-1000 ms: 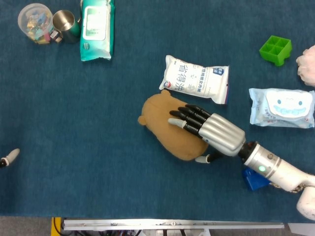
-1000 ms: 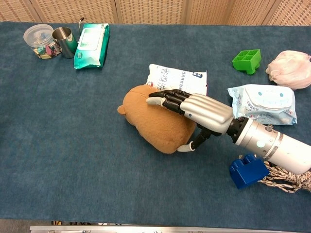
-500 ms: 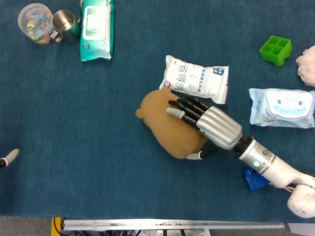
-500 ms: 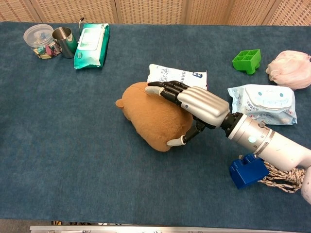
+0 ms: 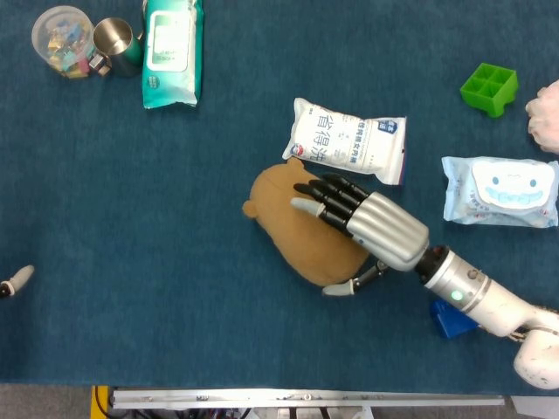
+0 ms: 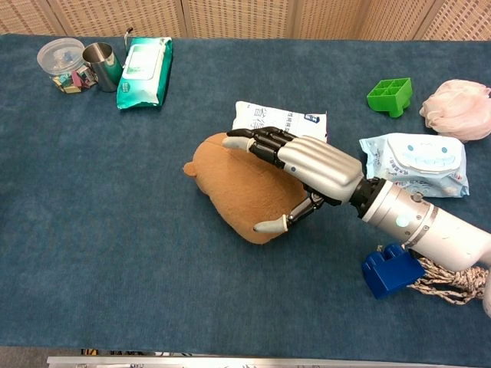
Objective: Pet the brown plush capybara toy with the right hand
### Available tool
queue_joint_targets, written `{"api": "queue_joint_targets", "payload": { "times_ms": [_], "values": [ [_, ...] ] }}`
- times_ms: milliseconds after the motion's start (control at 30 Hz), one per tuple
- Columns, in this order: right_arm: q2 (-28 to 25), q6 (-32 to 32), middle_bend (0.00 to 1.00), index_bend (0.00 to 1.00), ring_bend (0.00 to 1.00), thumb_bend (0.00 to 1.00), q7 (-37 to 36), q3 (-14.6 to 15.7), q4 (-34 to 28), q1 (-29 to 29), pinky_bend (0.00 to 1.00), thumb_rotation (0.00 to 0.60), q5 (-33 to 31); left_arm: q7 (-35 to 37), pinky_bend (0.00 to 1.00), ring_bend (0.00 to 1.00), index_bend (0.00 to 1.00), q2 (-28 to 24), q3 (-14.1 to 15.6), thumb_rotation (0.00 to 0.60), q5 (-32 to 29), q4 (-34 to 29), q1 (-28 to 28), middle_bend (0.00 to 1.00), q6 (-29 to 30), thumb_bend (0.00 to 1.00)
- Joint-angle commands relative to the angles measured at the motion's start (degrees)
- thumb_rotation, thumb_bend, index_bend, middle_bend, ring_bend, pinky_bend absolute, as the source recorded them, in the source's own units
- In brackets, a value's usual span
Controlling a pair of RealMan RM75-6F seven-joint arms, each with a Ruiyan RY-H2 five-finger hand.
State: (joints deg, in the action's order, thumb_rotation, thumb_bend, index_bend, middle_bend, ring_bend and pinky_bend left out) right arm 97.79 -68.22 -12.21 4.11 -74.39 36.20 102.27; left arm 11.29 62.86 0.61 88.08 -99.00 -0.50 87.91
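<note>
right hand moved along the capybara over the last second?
Yes. The right hand slid left along the capybara, fingertips now nearer its head, judged against the white pouch.

right arm: reaches in from the lower right, silver forearm slanting up-left to the wrist.
right hand (image 5: 362, 224): lies palm-down on the brown plush capybara toy (image 5: 297, 231), silver back up.
fingers (image 6: 257, 142): black, extended side by side, tips pale.
thumb: curls along the toy's near flank.
left hand: only a pale tip at the frame's left edge.
</note>
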Motion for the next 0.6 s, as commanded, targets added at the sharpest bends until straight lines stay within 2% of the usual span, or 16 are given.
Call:
{"api": "queue_joint_targets", "payload": {
  "times_ms": [33,367,600],
  "values": [
    [1.61,0.81,0.0,0.0,0.0,0.0,2.08,0.16,2.0,0.76,0.0,0.261,0.83,0.21,0.0,0.0,0.06,-0.05,0.01,0.6,0.02,0.08,-0.08,0.02,0.12,0.1],
    [6.23,1.25,0.0,0.0,0.0,0.0,4.81,0.12,9.04,1.98,0.0,0.26,1.78,1.39,0.0,0.0,0.06,-0.56,0.07,0.6,0.1,-0.02,-0.28,0.02,0.33,0.1],
    [8.24,-0.45,0.0,0.0,0.0,0.0,3.28,-1.05,13.19,2.4,0.0,0.258,1.18,1.49,0.0,0.0,0.06,-0.8,0.09,0.6,0.21,-0.27,-0.15,0.02,0.1,0.1]
  ]
}}
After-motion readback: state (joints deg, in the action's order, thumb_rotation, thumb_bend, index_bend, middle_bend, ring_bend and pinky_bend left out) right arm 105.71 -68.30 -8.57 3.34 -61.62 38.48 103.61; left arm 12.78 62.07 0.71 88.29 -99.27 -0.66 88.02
